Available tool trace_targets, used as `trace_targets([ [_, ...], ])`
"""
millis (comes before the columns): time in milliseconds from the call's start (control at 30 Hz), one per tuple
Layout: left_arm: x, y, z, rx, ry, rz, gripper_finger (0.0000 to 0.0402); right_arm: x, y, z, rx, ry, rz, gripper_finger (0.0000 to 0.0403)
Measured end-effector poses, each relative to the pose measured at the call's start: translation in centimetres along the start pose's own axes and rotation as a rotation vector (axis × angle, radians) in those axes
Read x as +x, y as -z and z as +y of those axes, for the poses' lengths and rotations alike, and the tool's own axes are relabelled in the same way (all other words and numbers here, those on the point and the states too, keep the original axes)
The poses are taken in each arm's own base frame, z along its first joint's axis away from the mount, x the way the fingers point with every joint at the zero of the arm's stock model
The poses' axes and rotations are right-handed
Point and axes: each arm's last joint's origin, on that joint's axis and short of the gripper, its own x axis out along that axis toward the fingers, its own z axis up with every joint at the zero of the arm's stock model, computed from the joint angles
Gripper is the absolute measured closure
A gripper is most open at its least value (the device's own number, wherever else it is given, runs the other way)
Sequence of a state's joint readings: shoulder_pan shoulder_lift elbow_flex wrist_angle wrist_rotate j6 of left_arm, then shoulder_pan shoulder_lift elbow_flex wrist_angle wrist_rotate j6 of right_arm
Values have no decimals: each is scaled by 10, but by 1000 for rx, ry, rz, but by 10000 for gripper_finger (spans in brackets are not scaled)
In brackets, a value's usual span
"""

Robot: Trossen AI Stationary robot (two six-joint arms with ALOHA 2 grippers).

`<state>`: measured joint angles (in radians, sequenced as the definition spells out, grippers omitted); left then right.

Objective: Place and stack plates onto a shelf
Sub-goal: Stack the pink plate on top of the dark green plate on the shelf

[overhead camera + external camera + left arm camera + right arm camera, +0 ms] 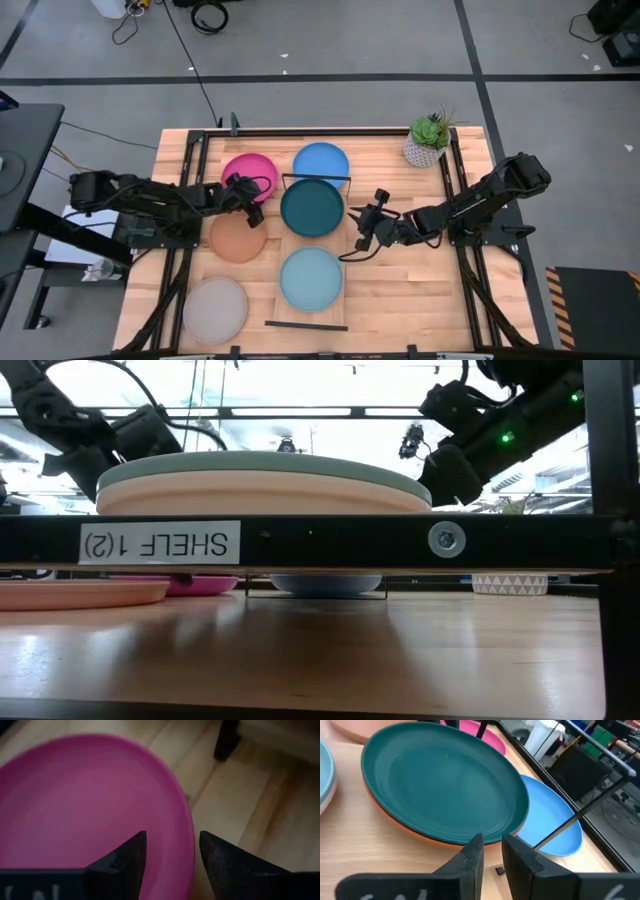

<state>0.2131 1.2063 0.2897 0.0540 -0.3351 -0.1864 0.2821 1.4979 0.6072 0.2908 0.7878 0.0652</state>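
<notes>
The pale-wood shelf (314,244) runs from far to near down the table's middle. On its far half, the dark teal plate (440,790) lies on an orange plate (395,827). On its near half, a light blue plate (311,278) lies on a cream one (260,496). The pink plate (85,805), blue plate (321,162), tan plate (238,240) and grey plate (215,308) lie flat on the table. My left gripper (172,855) is open, one finger over the pink plate's inside and one outside its rim (189,845). My right gripper (492,851) hovers just right of the teal plate's rim, its fingers a narrow gap apart and empty.
A white plant pot (426,148) stands at the table's far right corner. Thin black wire frames (317,180) stand at the shelf's short ends, one between the blue and teal plates. Bare wood lies right of the shelf (400,290).
</notes>
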Motion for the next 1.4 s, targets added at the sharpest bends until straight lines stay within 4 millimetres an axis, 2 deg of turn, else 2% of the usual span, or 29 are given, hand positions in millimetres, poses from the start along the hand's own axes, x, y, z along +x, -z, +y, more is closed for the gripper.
trace_targets([
  [200,5,4,-1,13,-8,39,263,-2,14,-3,59,-25,-88,328],
  [400,4,4,-1,9,-17,31,375,-6,29,-6,77,-73,-137,328],
  [567,-1,-3,1,-55,-55,-8,384,-6,29,-6,68,-86,-149,328],
  [700,-16,-30,-2,-72,-96,-136,385,-6,29,-5,57,-113,-150,328],
  [933,-59,-98,-16,220,-191,-494,385,-7,29,-3,41,-182,-147,328],
  [1033,-75,-120,-24,338,-107,-627,385,-7,29,-3,43,-164,-147,328],
  [1167,-87,-134,-37,466,147,-732,385,-10,30,-1,40,-129,-150,328],
  [1333,-95,-128,-62,619,510,-791,385,-18,30,5,5,-78,-162,328],
  [1400,-99,-122,-72,672,590,-797,385,-21,31,8,-15,-60,-166,328],
])
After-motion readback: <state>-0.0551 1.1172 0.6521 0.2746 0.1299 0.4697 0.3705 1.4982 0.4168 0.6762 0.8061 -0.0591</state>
